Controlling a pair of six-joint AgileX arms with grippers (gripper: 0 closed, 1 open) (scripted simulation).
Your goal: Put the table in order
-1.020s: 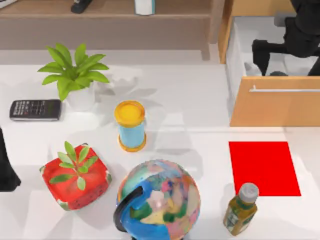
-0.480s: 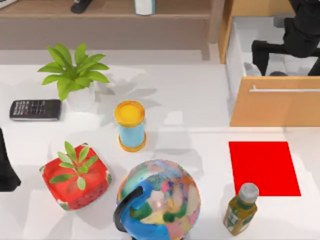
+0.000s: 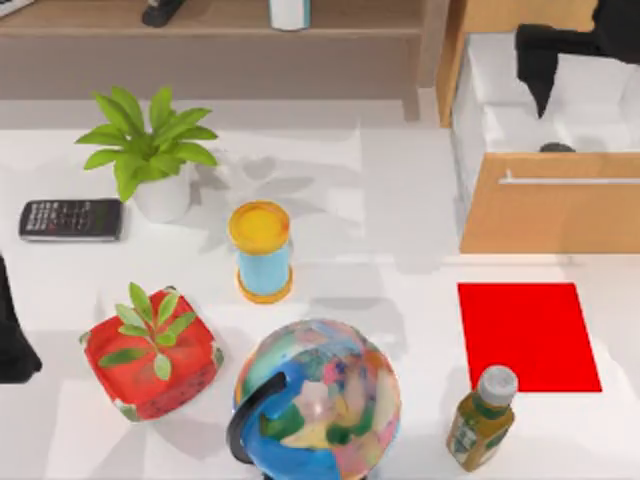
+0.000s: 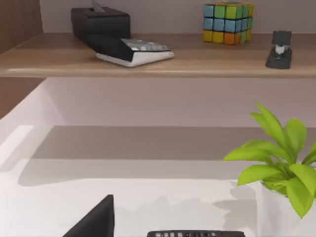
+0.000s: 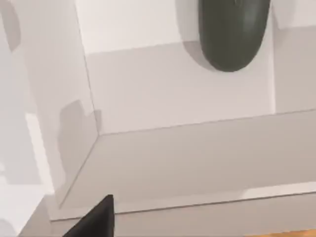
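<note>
Spreading across nearly the whole top view, the white counter [image 3: 400, 220] carries seven loose things. Near its left edge lies one black calculator [image 3: 71, 219], its key markings too small to read. Just beside it stands a leafy plant in a white pot [image 3: 150, 150], and toward the near left corner sits a second plant in a red pot [image 3: 150, 350]. One yellow-capped blue cylinder [image 3: 261, 251] stands upright near the middle. At the near edge sits one multicoloured globe [image 3: 320, 400], and close to the near right corner one green bottle [image 3: 482, 418] with a grey cap, its label unreadable. One red mat [image 3: 527, 334] lies flat just behind the bottle.

At the far right corner, a light-wood drawer unit [image 3: 550, 215] stands open, with one dark oval object [image 3: 557, 148] lying in its white interior. The right gripper [image 3: 545, 75] hangs above that open drawer, holding nothing that can be seen; whether its fingers are parted cannot be told. The left arm [image 3: 15, 340] is parked at the left edge, and its gripper's state cannot be told either.

Along the far edge runs a brown wooden shelf [image 4: 163, 61] bearing one colour cube [image 4: 227, 22], one stapler [image 4: 280, 49], one desk phone [image 4: 123, 47] and one dark box [image 4: 100, 20].
</note>
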